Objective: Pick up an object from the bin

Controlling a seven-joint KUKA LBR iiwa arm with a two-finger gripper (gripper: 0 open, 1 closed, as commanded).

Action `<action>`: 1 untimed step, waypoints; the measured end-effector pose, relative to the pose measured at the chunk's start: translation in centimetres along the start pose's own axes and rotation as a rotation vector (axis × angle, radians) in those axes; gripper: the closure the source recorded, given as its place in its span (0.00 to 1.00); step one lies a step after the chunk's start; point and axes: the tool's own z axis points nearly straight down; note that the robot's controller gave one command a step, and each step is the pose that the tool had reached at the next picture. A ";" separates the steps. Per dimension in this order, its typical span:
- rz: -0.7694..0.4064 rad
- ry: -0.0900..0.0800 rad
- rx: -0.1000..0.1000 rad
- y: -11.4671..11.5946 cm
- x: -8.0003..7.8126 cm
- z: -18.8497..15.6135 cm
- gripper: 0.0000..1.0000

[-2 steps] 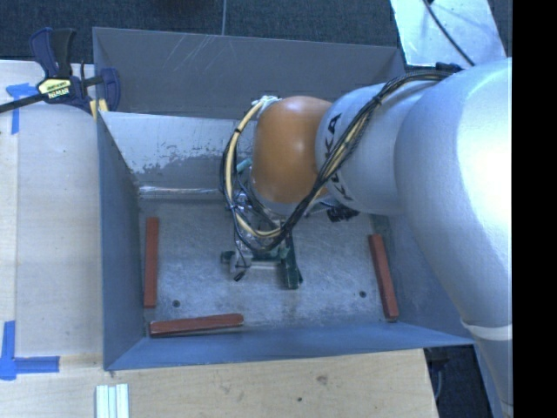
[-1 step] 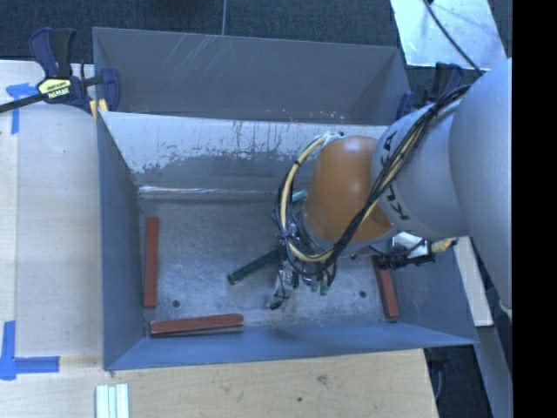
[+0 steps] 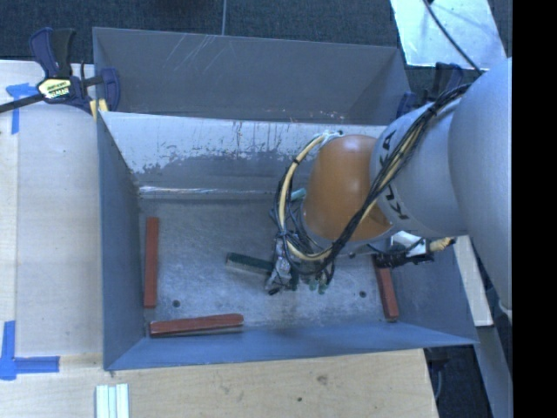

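Well left of the gripper [image 3: 283,279], a red-brown bar [image 3: 151,262] lies by the bin [image 3: 122,233] wall, and a second bar [image 3: 196,324] lies left of and in front of it. Just left of the gripper, its right end at it, a dark green strip [image 3: 248,262] lies flat. It looks light, thin and stiff, best pinched across its width. Whether the gripper is open or closed cannot be told. A third bar [image 3: 387,294] lies to its right.

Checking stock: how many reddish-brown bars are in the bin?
3: left bar along the left wall, near bar along the front wall, right bar beside the arm. The arm may hide others.
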 end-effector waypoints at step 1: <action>-0.069 -0.006 -0.002 0.7 1.3 -14.0 1.00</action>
